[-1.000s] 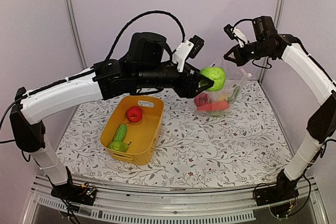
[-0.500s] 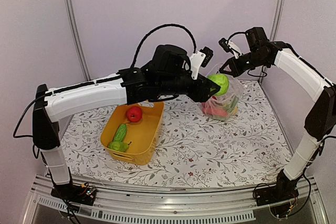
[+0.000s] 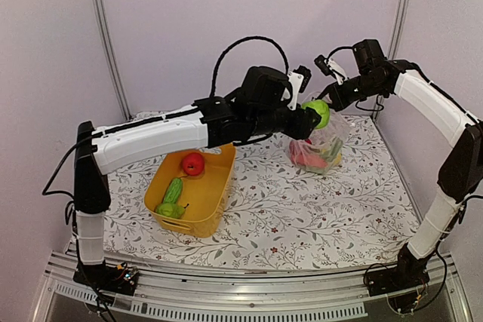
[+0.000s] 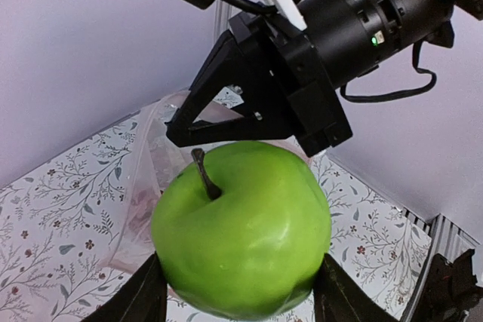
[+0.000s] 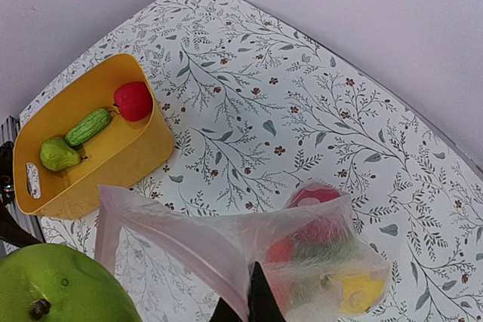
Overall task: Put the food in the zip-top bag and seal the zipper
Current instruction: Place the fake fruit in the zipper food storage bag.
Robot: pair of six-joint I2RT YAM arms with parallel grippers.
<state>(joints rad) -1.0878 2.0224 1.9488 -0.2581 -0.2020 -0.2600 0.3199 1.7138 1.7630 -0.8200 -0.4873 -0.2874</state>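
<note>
My left gripper is shut on a green apple, big in the left wrist view and partly seen in the right wrist view. It holds the apple at the open mouth of the clear zip-top bag. My right gripper is shut on the bag's mouth edge and holds it up. The pinkish zipper strip runs along that edge. Red, green and yellow food lies inside the bag.
The yellow basket stands at the middle left and holds a red apple, a cucumber and a green pear. The floral cloth covers the table. Metal posts stand at the back corners.
My left arm has reached further right and back, carrying the green apple to the bag's mouth. My right gripper first swung left and lower with the bag edge, then held still.
</note>
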